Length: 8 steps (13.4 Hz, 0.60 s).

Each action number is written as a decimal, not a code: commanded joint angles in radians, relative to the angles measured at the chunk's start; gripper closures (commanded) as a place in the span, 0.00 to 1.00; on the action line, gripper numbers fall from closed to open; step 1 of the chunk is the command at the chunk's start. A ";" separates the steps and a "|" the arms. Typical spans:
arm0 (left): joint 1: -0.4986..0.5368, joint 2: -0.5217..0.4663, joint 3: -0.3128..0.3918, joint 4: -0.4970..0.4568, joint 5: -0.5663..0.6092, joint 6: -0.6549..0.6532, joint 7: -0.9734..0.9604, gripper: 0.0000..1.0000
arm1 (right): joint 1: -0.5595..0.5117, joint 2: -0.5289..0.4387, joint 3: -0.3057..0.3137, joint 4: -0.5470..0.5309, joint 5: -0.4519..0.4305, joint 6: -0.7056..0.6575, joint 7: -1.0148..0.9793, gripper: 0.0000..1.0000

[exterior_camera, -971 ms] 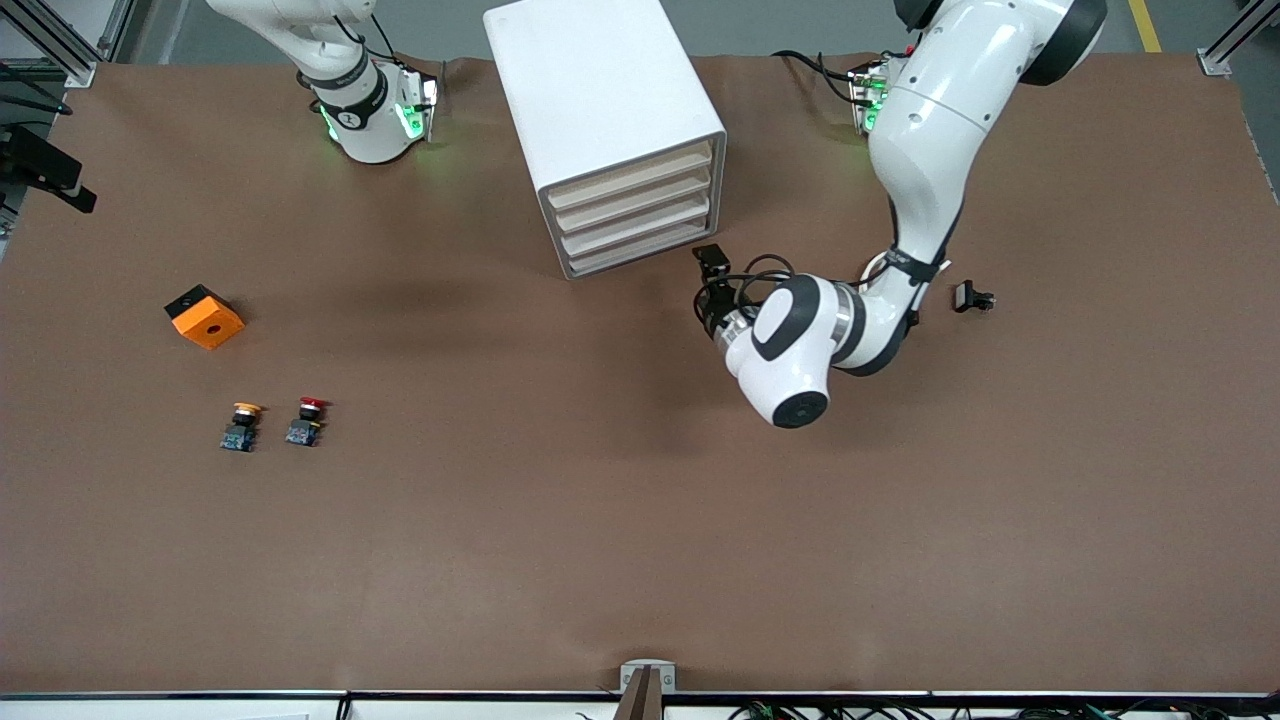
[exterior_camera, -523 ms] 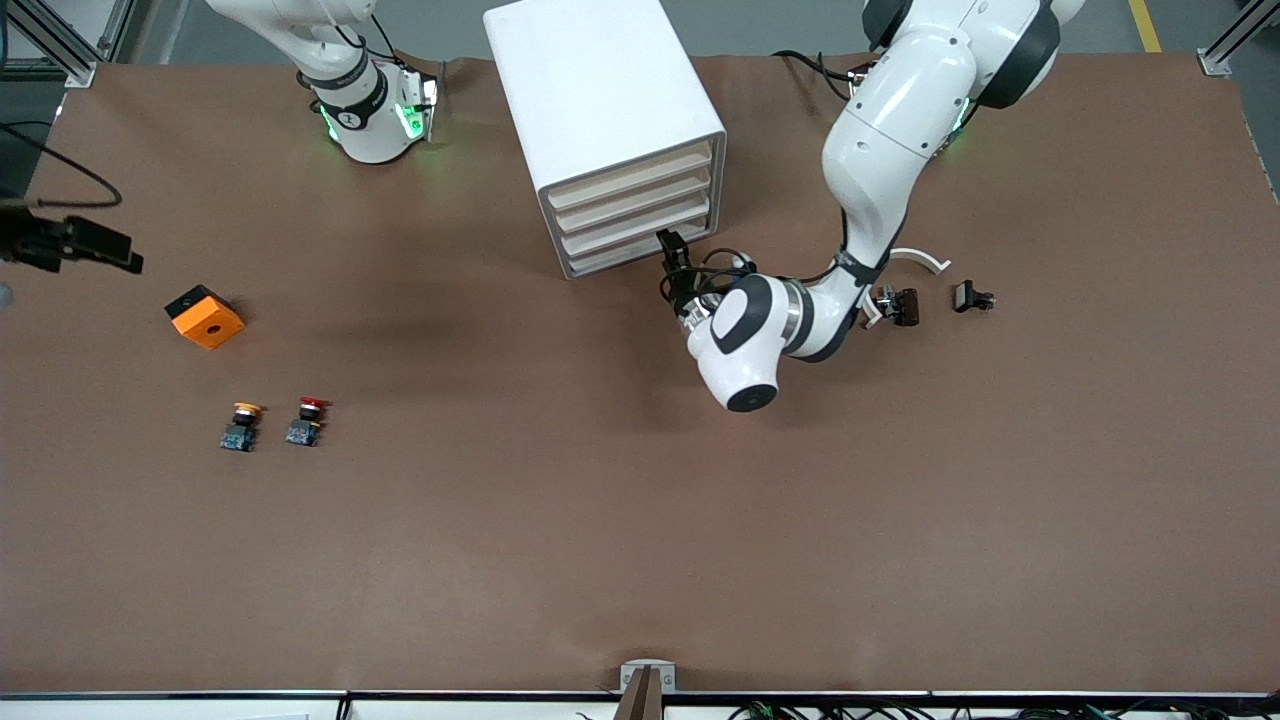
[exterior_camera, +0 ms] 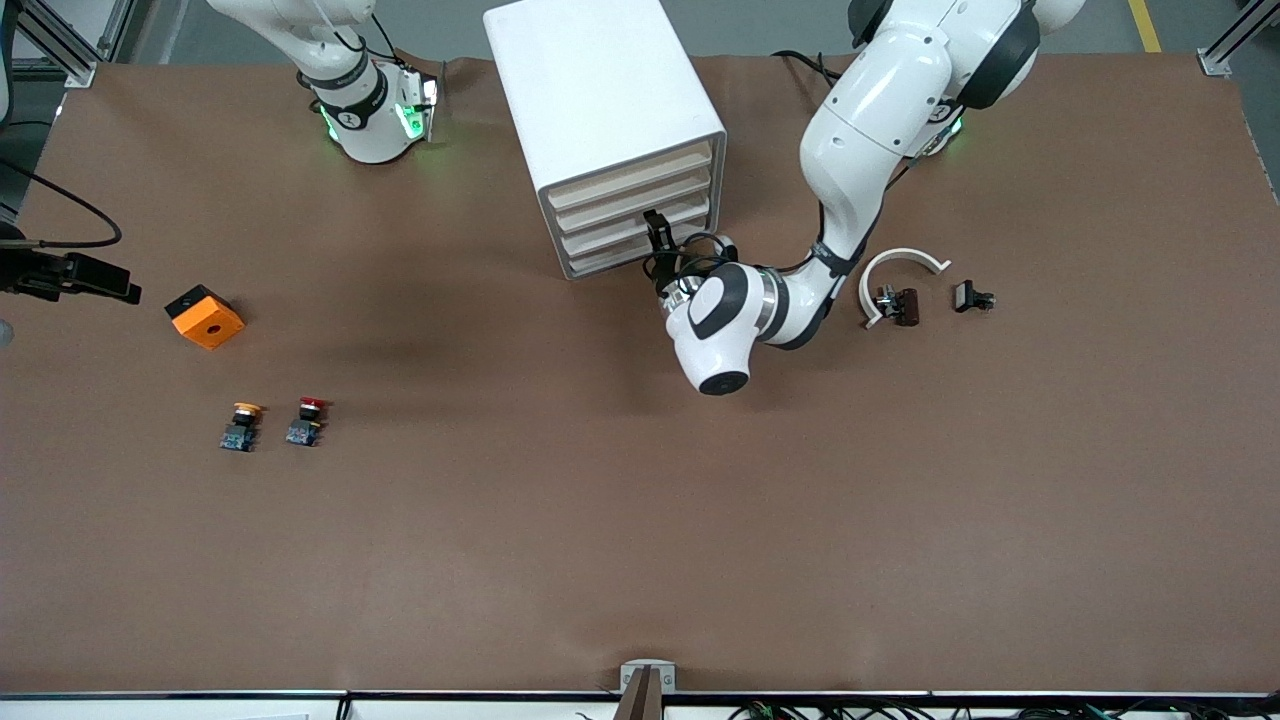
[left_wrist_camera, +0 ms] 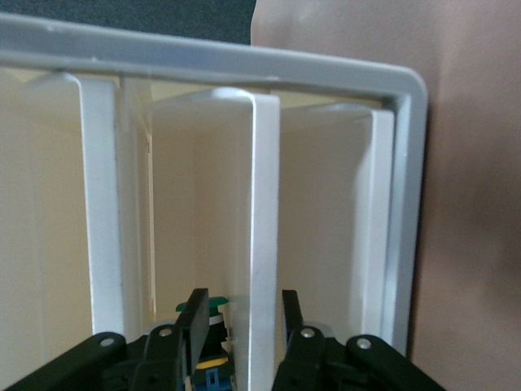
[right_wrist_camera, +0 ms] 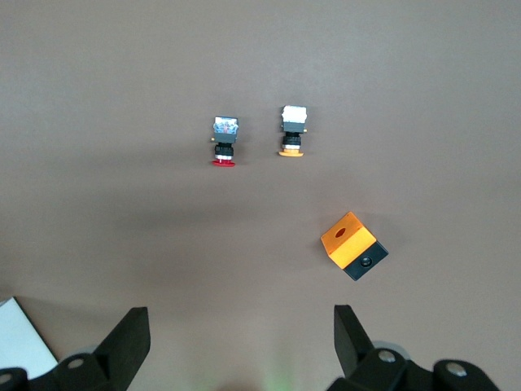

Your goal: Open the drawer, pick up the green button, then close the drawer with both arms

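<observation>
Your left gripper (left_wrist_camera: 240,326) straddles a drawer (exterior_camera: 640,232) front, fingers parted, not yet clamped. Green button (left_wrist_camera: 213,307) peeks inside that drawer. Right gripper (right_wrist_camera: 240,338) waits, spread wide over the table, orange box (exterior_camera: 204,316) at its 3 o'clock. Risk: fingers slip off, or the cabinet (exterior_camera: 600,110) drags.

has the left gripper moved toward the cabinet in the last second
Yes. The left gripper has moved from beside the cabinet to its drawer fronts, toward the right arm's end.

Even overhead light; soft arm shadows on table (exterior_camera: 600,520). Front and right wrist views sharp; left wrist close-up slightly blurred.
</observation>
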 commanded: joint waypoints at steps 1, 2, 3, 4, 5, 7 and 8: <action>-0.019 0.032 0.005 0.017 -0.042 -0.011 -0.013 0.83 | -0.001 0.001 0.014 0.022 0.002 -0.018 0.109 0.00; -0.022 0.035 0.005 0.017 -0.041 -0.008 -0.013 0.98 | 0.000 0.001 0.016 0.021 0.002 -0.020 0.130 0.00; -0.020 0.032 0.007 0.019 -0.039 -0.008 -0.015 1.00 | 0.000 0.001 0.017 0.021 0.004 -0.021 0.132 0.00; -0.014 0.032 0.007 0.020 -0.038 -0.008 -0.013 1.00 | 0.002 0.001 0.019 0.021 0.004 -0.027 0.133 0.00; -0.011 0.032 0.010 0.020 -0.033 -0.008 -0.011 1.00 | 0.005 0.001 0.019 0.021 0.005 -0.034 0.138 0.00; 0.006 0.029 0.024 0.029 -0.034 -0.008 -0.011 1.00 | 0.011 0.001 0.022 0.021 0.007 -0.037 0.220 0.00; 0.035 0.020 0.028 0.033 -0.036 -0.008 -0.008 1.00 | 0.026 -0.001 0.022 0.019 0.022 -0.037 0.265 0.00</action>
